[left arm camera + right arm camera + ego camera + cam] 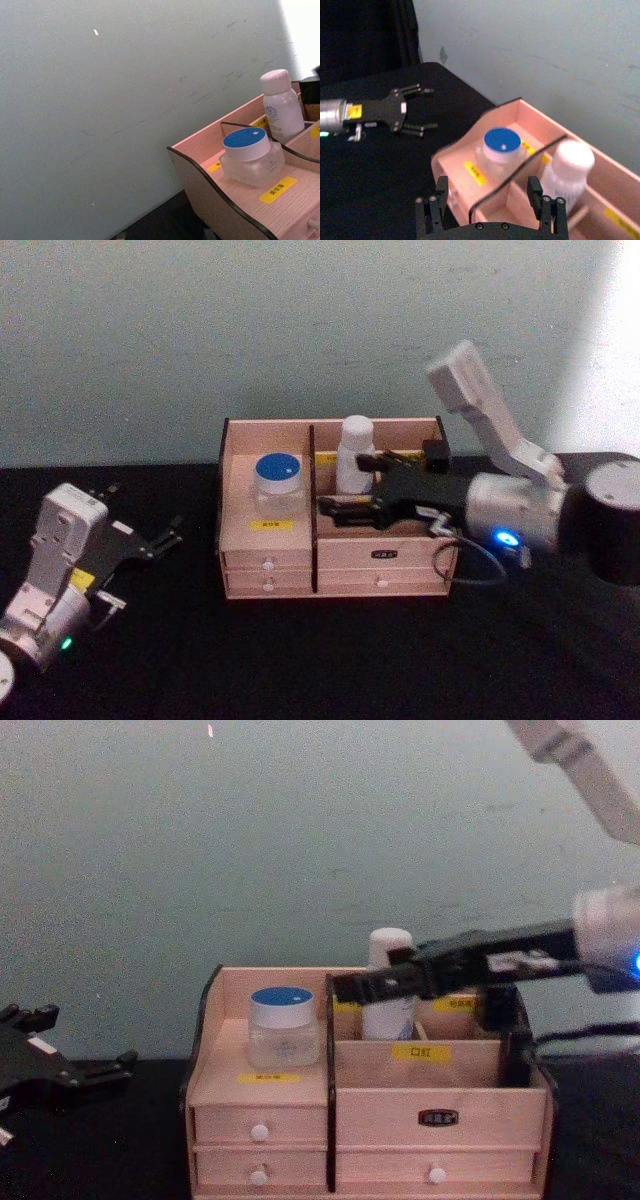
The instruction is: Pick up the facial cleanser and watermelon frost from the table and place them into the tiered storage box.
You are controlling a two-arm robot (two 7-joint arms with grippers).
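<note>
1 light wooden tiered storage box (pixel 290 545) with black-edged side panels, 3 white-knobbed drawers and yellow labels, text unreadable. Beneath the released right gripper (pixel 345 485): 1 white plastic bottle (pixel 354 452); beyond it, 1 blue-lidded clear jar (pixel 277 486). Left gripper (pixel 150 520), released, rests apart.

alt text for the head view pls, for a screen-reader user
The right gripper, fingers open, reaches over the right half of the tiered storage box beside an upright white bottle. A blue-lidded jar sits in the box's left compartment, and the left gripper, open, rests apart on the black table.
</note>
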